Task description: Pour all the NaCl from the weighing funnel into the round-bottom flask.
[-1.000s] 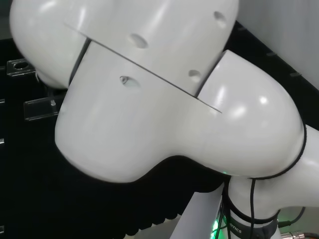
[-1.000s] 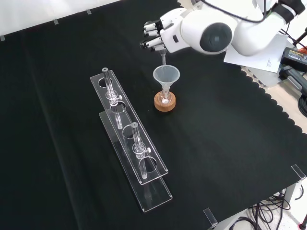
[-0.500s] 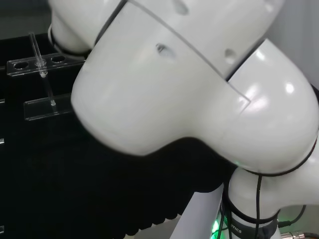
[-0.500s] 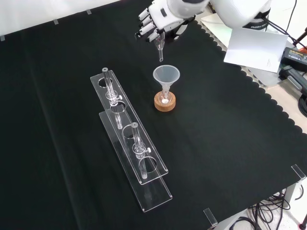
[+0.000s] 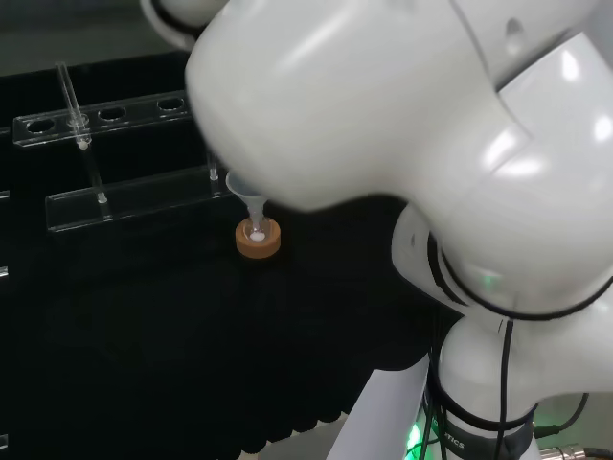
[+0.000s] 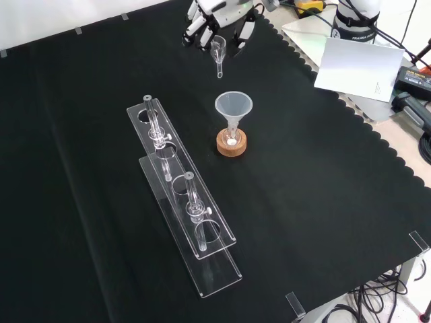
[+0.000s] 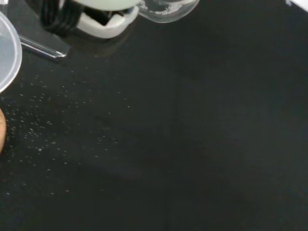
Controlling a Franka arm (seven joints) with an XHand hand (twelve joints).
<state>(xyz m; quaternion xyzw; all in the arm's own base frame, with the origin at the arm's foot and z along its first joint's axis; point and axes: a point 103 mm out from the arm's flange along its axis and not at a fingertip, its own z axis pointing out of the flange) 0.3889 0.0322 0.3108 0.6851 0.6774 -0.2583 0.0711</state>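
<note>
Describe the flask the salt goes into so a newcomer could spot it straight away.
In the front view, find the long clear tube racks crossing the black cloth. Just right of their far end sits a small round-bottom flask, alone on a cork ring, with a clear funnel in its neck.

head: behind arm — front: overhead | share cork stand (image 5: pixel 258 240) (image 6: pixel 231 142)

Glossy white rounded arm links (image 5: pixel 383 105) meet at thin dark seams, with black cables and a green glow near the base. The robot hand (image 6: pixel 215 12) has white fingers tipped black.
</note>
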